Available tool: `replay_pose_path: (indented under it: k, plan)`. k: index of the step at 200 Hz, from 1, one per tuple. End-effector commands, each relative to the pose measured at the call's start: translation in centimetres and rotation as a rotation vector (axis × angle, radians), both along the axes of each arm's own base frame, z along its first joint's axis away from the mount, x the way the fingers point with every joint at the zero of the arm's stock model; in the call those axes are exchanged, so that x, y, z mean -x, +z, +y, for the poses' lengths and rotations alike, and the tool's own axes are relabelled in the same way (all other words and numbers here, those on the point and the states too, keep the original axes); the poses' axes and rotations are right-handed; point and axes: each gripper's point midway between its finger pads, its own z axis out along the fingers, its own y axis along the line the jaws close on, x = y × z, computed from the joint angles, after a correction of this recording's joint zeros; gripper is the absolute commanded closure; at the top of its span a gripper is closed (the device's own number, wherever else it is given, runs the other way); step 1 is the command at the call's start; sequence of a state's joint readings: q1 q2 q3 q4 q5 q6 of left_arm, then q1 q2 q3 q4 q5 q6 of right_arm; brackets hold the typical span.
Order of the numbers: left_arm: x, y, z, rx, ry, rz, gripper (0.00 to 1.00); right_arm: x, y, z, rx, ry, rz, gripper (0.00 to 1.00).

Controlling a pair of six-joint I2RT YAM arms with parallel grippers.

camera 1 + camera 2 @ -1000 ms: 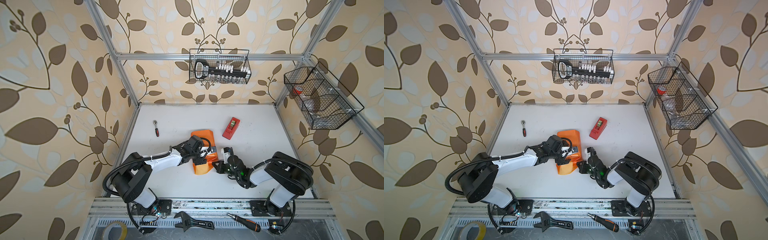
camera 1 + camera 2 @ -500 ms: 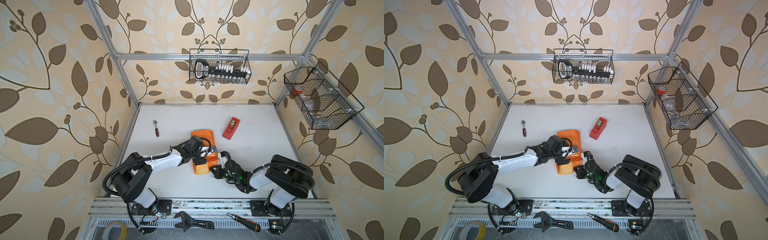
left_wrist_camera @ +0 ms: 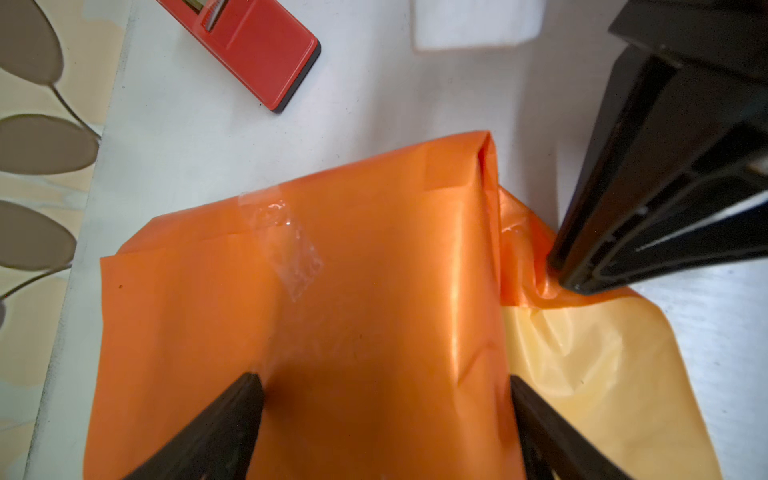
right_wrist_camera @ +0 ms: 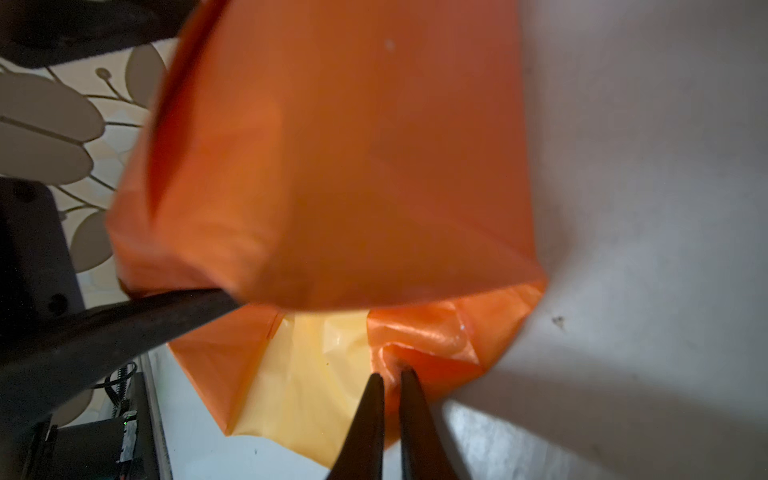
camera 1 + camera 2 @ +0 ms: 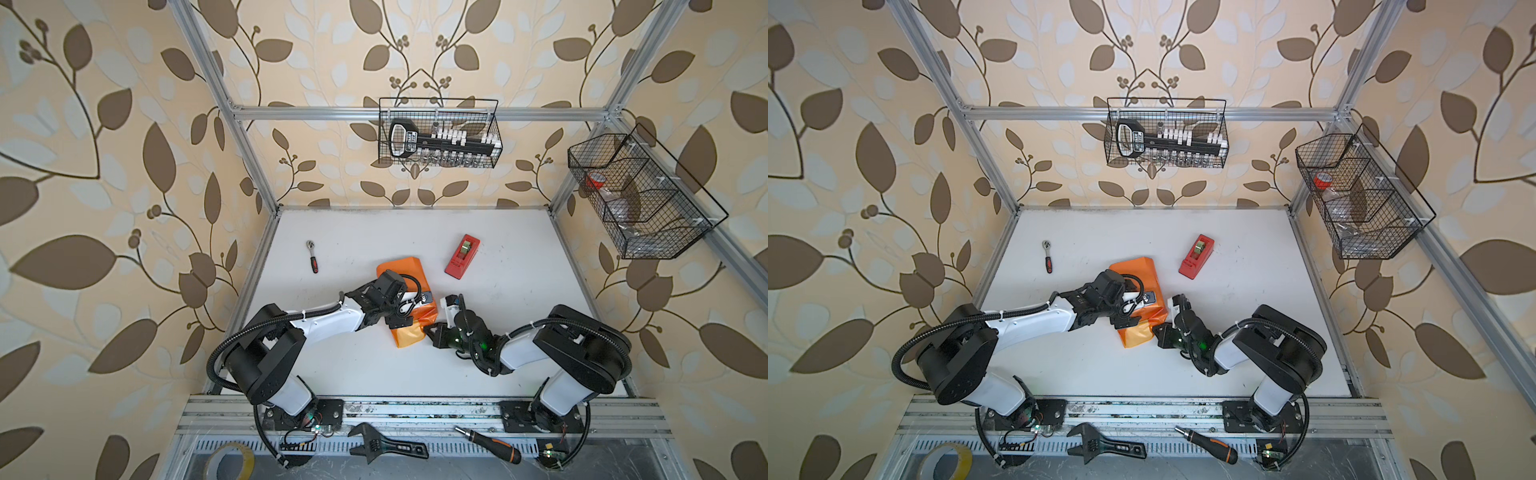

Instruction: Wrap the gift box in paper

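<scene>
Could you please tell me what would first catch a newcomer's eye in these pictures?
The bright orange paper, folded into a parcel on the white table, stands out first. The left hand spreads wide over its taped top, while the right hand pinches a crumpled flap at the near end, showing yellow inside. A red tape dispenser lies beyond it, to the right.

The paper (image 3: pixel 374 291) was glossy orange on its outer face and pale yellow on the inner face. The tape dispenser (image 5: pixel 462 261) was red, the table (image 5: pixel 374 365) white, and the walls (image 5: pixel 104 166) beige with a brown leaf-and-vine pattern.
</scene>
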State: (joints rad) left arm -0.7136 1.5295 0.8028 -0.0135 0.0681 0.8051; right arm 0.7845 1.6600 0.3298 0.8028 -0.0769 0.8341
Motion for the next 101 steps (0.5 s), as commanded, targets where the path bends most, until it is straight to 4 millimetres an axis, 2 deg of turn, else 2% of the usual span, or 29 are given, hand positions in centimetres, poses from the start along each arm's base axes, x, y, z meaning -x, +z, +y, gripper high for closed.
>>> replay_pose_path:
  k: [1, 25, 78, 101]
  plan:
    - [0.6, -0.8, 0.1, -0.036, -0.027, 0.03, 0.11, 0.3, -1.2, -0.7, 0.061, 0.004, 0.037, 0.87]
    - [0.6, -0.8, 0.1, -0.039, -0.027, 0.03, 0.1, 0.6, -1.3, -0.5, 0.05, 0.014, 0.048, 0.87]
    - [0.5, -0.8, 0.0, -0.04, -0.027, 0.029, 0.11, 3.5, -2.3, 0.1, 0.052, 0.049, 0.073, 0.88]
    - [0.4, -0.8, 0.0, -0.04, -0.026, 0.027, 0.1, 3.9, -2.1, 0.2, 0.042, 0.054, 0.069, 0.88]
